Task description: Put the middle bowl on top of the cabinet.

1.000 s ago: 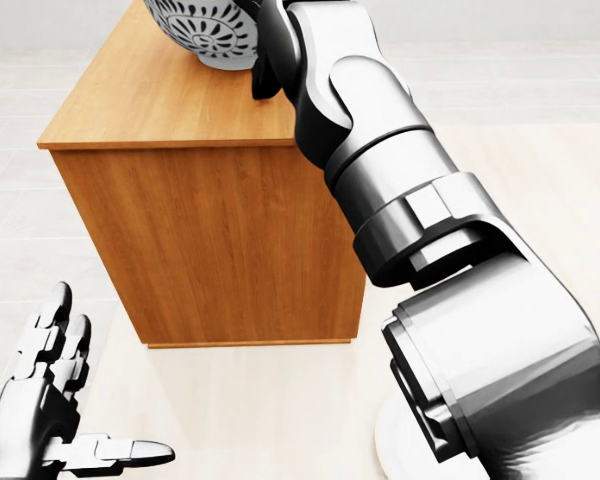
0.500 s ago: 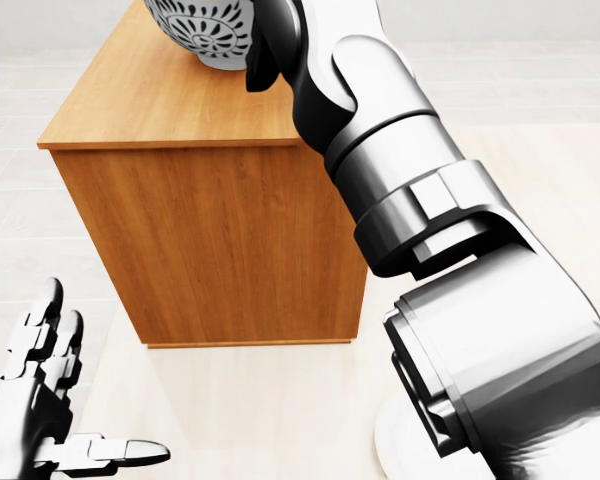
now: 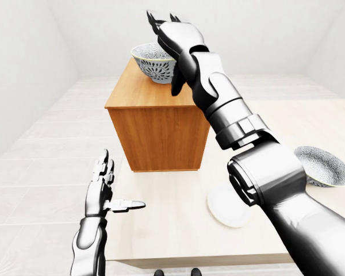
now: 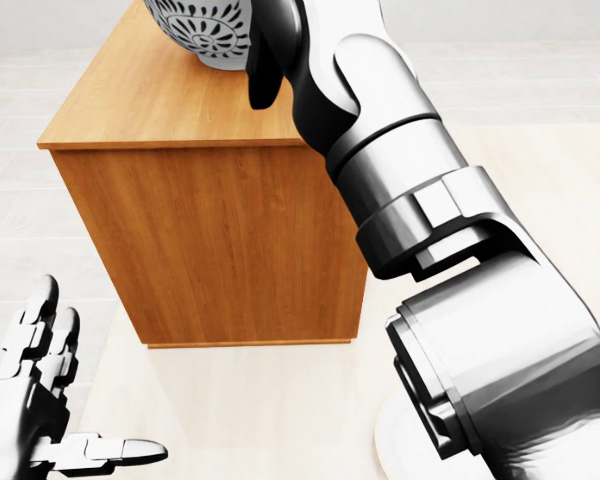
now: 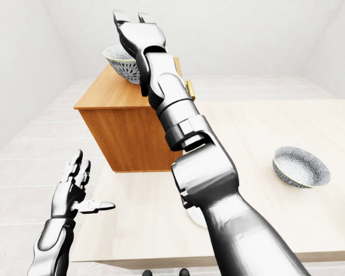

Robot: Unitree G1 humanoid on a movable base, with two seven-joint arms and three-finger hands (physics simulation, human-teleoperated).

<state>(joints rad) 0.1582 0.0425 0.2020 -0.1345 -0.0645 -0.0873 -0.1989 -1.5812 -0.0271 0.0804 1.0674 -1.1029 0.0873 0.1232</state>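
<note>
Middle bowl: white, dark lace pattern, on cabinet; right hand fingers spread.

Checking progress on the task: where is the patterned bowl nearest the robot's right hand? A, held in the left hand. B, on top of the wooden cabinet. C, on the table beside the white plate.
B: the bowl sits on top of the cabinet, with the right hand beside it, while the left hand hangs open and empty at the lower left of the left-eye view.
</note>
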